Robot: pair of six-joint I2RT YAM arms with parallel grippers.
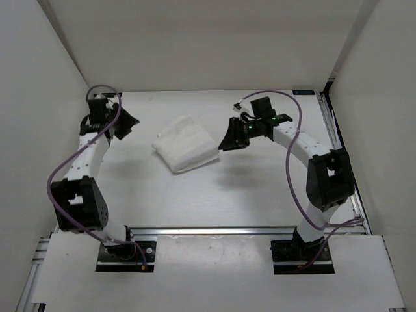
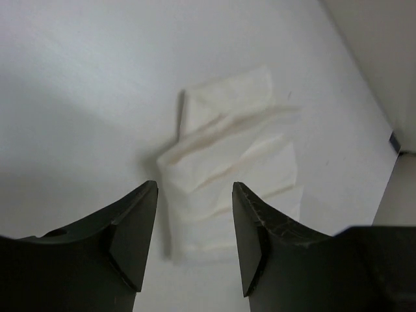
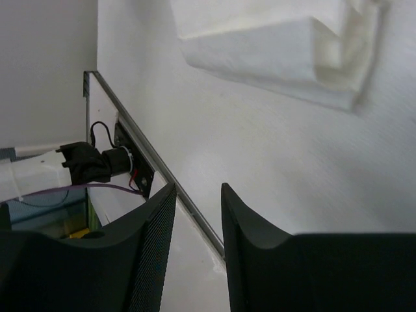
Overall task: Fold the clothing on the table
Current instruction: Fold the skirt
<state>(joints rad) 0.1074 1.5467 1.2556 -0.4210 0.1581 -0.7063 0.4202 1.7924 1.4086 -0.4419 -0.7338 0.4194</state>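
The clothing (image 1: 185, 144) lies folded into a small, creased white bundle on the table (image 1: 253, 195), a little left of the middle. My left gripper (image 1: 125, 123) hovers to its left, apart from it, jaws open and empty. In the left wrist view the clothing (image 2: 234, 156) shows beyond the open left gripper (image 2: 195, 195). My right gripper (image 1: 229, 140) hangs just off the bundle's right edge, tilted down. Its wrist view shows the clothing (image 3: 279, 45) at the top and the right gripper (image 3: 198, 195) open by a narrower gap, with only table between the fingers.
An aluminium rail (image 1: 227, 230) runs along the table's near edge by the arm bases, and another rail (image 1: 331, 123) runs down the right side. White walls enclose the left, back and right. The left arm's base and cables (image 3: 97, 162) appear in the right wrist view.
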